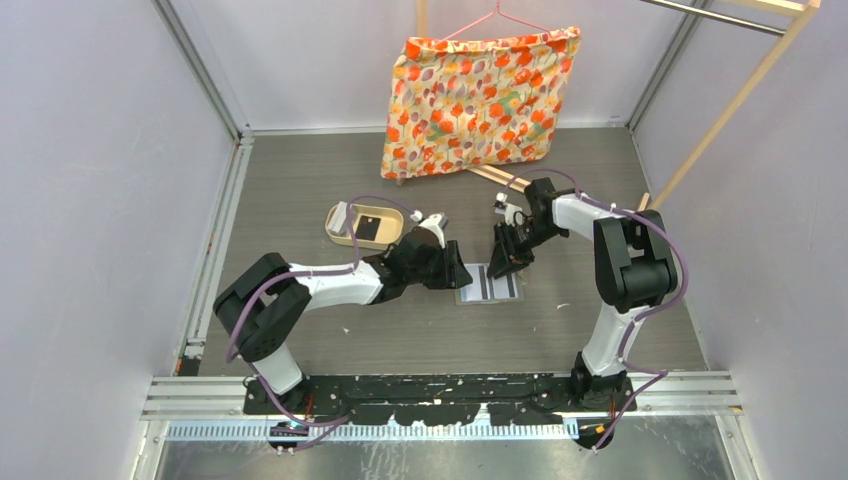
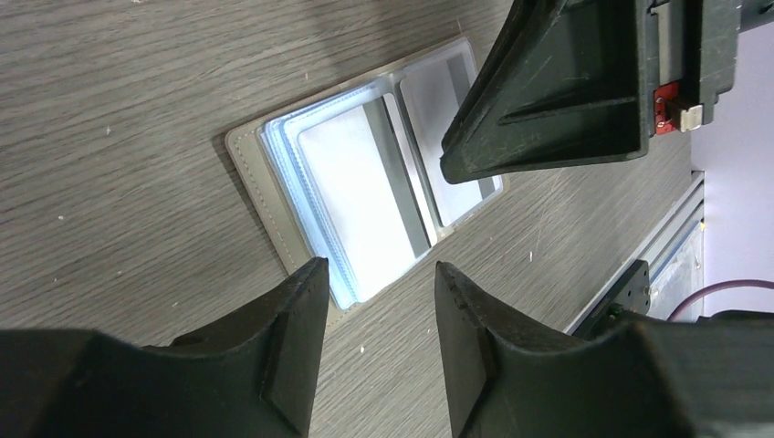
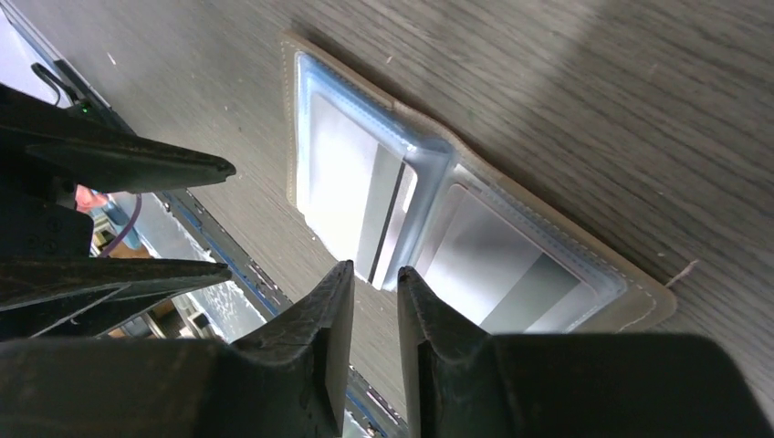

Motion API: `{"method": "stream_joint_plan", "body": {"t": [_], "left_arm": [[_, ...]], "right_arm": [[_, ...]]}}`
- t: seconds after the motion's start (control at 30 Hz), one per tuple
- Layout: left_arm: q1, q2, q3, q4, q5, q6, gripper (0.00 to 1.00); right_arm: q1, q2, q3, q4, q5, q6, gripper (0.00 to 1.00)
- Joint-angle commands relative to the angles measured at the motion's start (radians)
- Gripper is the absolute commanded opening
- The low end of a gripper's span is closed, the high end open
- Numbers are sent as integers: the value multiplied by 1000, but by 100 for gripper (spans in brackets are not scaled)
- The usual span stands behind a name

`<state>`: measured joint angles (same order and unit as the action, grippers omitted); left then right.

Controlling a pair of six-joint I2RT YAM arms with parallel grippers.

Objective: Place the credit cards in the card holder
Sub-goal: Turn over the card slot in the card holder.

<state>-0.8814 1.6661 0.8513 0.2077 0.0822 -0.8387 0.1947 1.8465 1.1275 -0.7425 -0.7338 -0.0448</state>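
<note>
The grey card holder (image 1: 490, 284) lies open on the table between my two grippers. In the right wrist view, the holder (image 3: 639, 297) has a pale card (image 3: 347, 178) with a grey stripe in one clear pocket and another pale card (image 3: 497, 260) in the other. The left wrist view shows the holder (image 2: 260, 196) too. My left gripper (image 1: 462, 275) is open and empty at the holder's left edge (image 2: 381, 269). My right gripper (image 1: 505, 268) hangs just above the holder's middle fold (image 3: 374, 269), jaws a narrow gap apart with nothing between them. A black card (image 1: 369, 228) lies in the tray.
A tan oval tray (image 1: 338, 236) stands left of and behind the holder, with a white card (image 1: 343, 215) at its left end. A flowered cloth (image 1: 470, 100) hangs at the back on a wooden rack (image 1: 735, 100). Grey walls close both sides.
</note>
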Motion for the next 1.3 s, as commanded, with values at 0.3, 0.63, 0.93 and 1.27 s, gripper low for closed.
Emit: {"method": "stream_joint_plan", "body": {"t": [0.3, 0.63, 0.93, 1.27], "left_arm": [[-1, 33, -3, 72, -23, -27, 47], [1, 44, -9, 86, -43, -50, 48], [10, 56, -9, 90, -42, -77, 48], [25, 35, -80, 261, 16, -85, 40]], "right_arm": [[16, 43, 34, 3, 38, 27, 19], [21, 61, 34, 2, 50, 34, 17], [36, 84, 40, -5, 99, 35, 12], [39, 89, 43, -7, 114, 37, 11]]}}
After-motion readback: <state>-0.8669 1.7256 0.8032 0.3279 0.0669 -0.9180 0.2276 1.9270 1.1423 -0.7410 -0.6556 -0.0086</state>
